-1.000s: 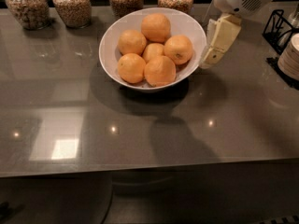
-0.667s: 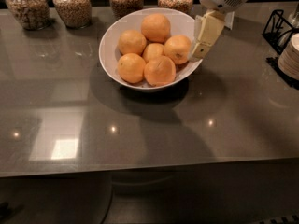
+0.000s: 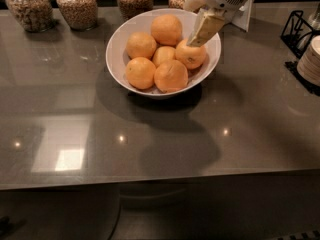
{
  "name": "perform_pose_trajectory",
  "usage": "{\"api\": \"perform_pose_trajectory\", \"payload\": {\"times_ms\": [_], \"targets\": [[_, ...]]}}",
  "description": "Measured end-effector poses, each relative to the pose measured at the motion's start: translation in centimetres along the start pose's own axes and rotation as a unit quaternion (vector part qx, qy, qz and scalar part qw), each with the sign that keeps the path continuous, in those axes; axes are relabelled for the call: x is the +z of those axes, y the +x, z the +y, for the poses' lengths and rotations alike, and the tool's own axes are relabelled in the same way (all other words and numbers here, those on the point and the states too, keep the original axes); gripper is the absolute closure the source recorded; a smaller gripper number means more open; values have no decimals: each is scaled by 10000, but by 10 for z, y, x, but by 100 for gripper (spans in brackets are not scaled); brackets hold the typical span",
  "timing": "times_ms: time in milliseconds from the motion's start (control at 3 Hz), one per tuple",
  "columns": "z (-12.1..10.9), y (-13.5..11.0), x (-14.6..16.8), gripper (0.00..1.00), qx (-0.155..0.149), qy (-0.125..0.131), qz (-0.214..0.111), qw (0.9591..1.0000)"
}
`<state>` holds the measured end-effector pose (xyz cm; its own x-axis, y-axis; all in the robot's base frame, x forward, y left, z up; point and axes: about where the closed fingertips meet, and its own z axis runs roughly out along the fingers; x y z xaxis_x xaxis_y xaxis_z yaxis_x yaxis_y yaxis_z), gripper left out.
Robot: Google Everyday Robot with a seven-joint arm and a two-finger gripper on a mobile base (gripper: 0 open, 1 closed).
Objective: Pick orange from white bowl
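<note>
The end effector, released or clenched I cannot tell, hangs over the white bowl on the table, with the speckled orange directly beneath its tip, touching or nearly so, at the bowl's right side.

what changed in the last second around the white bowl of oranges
The robot's cream tool moved left, from outside the right rim of the wide glossy white bowl to over it. Its tip is now at the top of the round orange with a small dark speck on the bowl's right side. Nothing has visibly been lifted. The other five oranges, the bowl and the glass jars of grain stayed put.
</note>
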<state>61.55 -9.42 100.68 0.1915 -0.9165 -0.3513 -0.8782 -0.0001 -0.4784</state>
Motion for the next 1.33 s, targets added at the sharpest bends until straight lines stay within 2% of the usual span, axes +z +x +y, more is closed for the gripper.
{"api": "perform_pose_trajectory", "payload": {"times_ms": [667,1333], "targets": [[-1,14,28,33,14,-233,312,9992],[2,30,55,35,-27,-516,653,9965]]}}
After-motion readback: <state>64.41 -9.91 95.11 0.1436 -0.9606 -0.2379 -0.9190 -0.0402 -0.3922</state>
